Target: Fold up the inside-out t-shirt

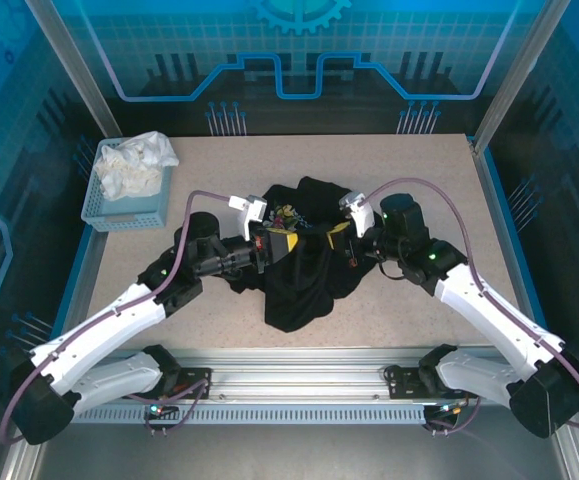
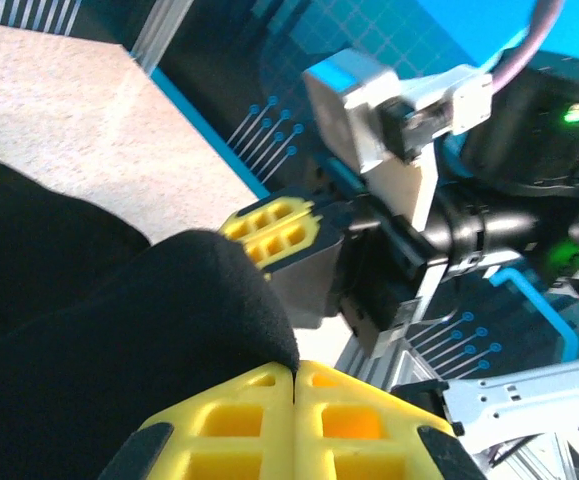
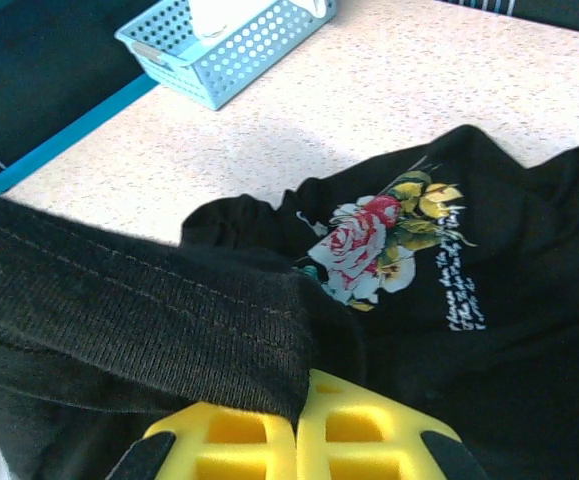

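Presently the left gripper (image 1: 277, 243) and right gripper (image 1: 335, 238) each pinch the crumpled black t-shirt (image 1: 304, 285), mid-way across the table (image 1: 419, 170). Such shallow edge holds may slip if the arms pull apart.

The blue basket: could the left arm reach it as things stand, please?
Probably not yet: the way to the blue basket looks free, but the left arm has its jaws shut on the black t-shirt.

Table (image 1: 409, 180) is a speckled beige top with blue edging down the sides. Sitting right on it: a black t-shirt (image 1: 299, 290) bunched up around the middle, spreading toward the near edge, and a light blue perforated basket (image 1: 119, 210) in the far left corner, well apart from it.
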Motion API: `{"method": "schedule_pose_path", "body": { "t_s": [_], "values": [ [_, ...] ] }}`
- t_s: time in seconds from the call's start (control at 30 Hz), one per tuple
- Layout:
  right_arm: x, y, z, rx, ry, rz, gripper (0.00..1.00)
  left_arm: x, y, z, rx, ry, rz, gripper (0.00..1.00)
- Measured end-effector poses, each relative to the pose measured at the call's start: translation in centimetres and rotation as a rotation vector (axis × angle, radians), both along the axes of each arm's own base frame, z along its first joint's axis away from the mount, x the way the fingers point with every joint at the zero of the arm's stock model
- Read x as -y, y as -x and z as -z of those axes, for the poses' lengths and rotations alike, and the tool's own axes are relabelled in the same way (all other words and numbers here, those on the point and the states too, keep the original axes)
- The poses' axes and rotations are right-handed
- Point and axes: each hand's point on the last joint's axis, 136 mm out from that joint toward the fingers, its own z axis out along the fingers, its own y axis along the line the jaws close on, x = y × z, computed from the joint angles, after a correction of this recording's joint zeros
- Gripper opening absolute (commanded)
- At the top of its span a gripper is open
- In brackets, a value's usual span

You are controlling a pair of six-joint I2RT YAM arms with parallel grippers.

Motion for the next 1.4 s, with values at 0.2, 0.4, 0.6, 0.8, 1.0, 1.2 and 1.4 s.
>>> {"method": "schedule_pose_path", "body": {
  "t_s": [0.2,0.4,0.6,0.8,1.0,1.2,1.4],
  "values": [
    [-1.4,2.4,-0.8,-0.006,-0.053,-0.164,0.00,-2.2,-1.3,1.7,0.001,-0.145,-0.136,0.00],
    [-3.5,6.6,-3.0,-0.034,-0.199,-0.441,0.04,-5.2,-1.9,2.7,0.035,-0.269,-0.269,0.00],
    [-3.5,4.4,-0.2,-0.135,-0.124,-0.342,0.16,-4.8,-0.8,1.9,0.063,-0.228,-0.218,0.00],
    [0.1,0.2,4.3,-0.177,0.138,0.035,0.39,-2.4,0.7,0.7,0.060,-0.100,-0.077,0.00],
    [-0.1,3.4,2.1,-0.004,0.151,0.000,0.46,-1.0,0.4,1.4,0.020,-0.085,-0.034,0.00],
    [-1.1,6.2,0.8,0.113,0.092,-0.111,0.44,-1.0,0.3,1.4,0.015,-0.081,-0.036,0.00],
    [-3.4,6.7,2.2,0.113,0.089,-0.188,0.42,-0.9,0.3,1.4,0.006,-0.075,-0.037,0.00]
  ]
}}
